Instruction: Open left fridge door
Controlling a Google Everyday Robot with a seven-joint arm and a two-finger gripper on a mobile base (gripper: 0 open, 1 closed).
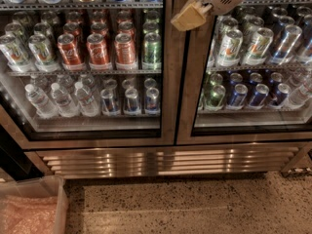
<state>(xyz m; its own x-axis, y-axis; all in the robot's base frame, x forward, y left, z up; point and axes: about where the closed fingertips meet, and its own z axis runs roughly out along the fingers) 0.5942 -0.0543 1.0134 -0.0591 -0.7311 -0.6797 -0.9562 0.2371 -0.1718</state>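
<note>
The left fridge door (87,67) fills the left half of the view and is shut flush against the right door (253,82), and the gripper (191,16) hangs at the top by the centre seam, open or closed I cannot tell, so the pull appears not yet begun.

No lettering, brand or number can be read on the clear water bottles (63,101) behind the large, glass-paned, steel-framed left fridge door (90,72). The cream-coloured gripper (189,16), at the top where the two doors meet, shows no legible mark either.
</note>
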